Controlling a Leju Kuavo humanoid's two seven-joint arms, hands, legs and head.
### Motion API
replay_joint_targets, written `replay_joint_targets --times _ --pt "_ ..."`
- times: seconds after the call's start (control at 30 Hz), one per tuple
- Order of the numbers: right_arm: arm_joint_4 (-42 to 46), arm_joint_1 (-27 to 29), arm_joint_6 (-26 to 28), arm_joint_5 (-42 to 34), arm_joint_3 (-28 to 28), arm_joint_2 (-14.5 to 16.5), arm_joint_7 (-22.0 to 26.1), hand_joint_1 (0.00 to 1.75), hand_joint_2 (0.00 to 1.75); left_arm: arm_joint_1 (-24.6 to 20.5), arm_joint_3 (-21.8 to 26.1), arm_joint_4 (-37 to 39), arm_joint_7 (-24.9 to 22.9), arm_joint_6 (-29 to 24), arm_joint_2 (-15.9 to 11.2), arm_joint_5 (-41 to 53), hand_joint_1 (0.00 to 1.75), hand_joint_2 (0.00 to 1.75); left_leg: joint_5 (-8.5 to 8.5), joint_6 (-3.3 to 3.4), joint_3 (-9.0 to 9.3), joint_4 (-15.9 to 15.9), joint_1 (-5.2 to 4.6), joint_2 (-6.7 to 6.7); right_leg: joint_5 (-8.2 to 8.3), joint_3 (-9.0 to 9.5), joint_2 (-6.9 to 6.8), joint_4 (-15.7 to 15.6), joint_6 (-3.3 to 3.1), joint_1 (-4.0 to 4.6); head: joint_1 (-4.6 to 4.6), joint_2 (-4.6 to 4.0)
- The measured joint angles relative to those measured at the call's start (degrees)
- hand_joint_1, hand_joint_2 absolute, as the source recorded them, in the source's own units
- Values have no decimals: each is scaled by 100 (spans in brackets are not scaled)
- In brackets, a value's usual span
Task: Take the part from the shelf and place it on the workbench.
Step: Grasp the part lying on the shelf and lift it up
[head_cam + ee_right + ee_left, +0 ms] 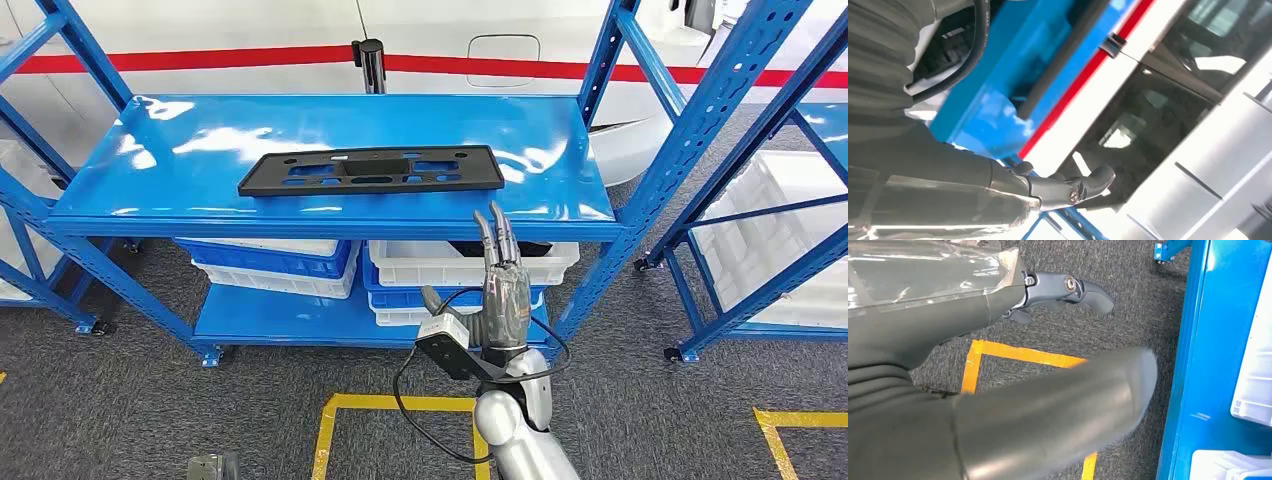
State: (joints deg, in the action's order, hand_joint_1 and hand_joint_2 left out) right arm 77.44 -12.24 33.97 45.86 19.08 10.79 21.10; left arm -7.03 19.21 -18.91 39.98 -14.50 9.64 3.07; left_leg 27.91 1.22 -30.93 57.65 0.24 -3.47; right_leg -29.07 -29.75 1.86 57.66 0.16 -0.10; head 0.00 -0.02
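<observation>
A flat black rectangular part (372, 170) with several cut-outs lies on the top blue shelf (180, 150), near its front edge. My right hand (503, 280) is raised in front of the shelf edge, just right of and below the part, fingers straight and apart, holding nothing. In the right wrist view, the right hand (998, 190) points up past the blue shelf (1013, 95), where the part (1063, 65) shows as a dark strip. My left hand (1013, 365) hangs low over grey carpet with nothing in it, thumb and fingers (1068, 292) apart.
White and blue bins (470, 265) sit on the lower shelf. A second blue rack (760, 200) with white bins stands to the right. Yellow floor tape (380, 405) marks the carpet in front. A white car and a red barrier belt are behind the shelves.
</observation>
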Motion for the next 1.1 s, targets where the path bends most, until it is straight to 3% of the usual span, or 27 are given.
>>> replay_joint_targets --times 0.2,0.37,0.63,1.1 --pt "255 7 7 57 1 -15 -6 0 175 -5 13 0 1 -76 3 35 0 0 0 0 -1 0 0 0 0 0 0 0 0 0 0 0" --pt "470 -211 -208 638 150 6 -142 0 175 -39 16 -11 4 -567 23 308 0 0 -1 0 -3 0 0 0 0 0 0 1 0 0 -1 0" --pt "660 -867 -2199 1262 667 26 -1123 0 175 -186 1 -107 -59 -399 54 808 0 0 -5 -3 1 0 1 -7 1 2 -3 3 0 1 0 0" --pt "563 -824 -2102 1267 811 -209 -997 0 175 -340 -2 -107 -197 -75 52 1085 0 0 -4 -3 -3 1 -1 -2 1 0 0 2 1 -3 -1 0"
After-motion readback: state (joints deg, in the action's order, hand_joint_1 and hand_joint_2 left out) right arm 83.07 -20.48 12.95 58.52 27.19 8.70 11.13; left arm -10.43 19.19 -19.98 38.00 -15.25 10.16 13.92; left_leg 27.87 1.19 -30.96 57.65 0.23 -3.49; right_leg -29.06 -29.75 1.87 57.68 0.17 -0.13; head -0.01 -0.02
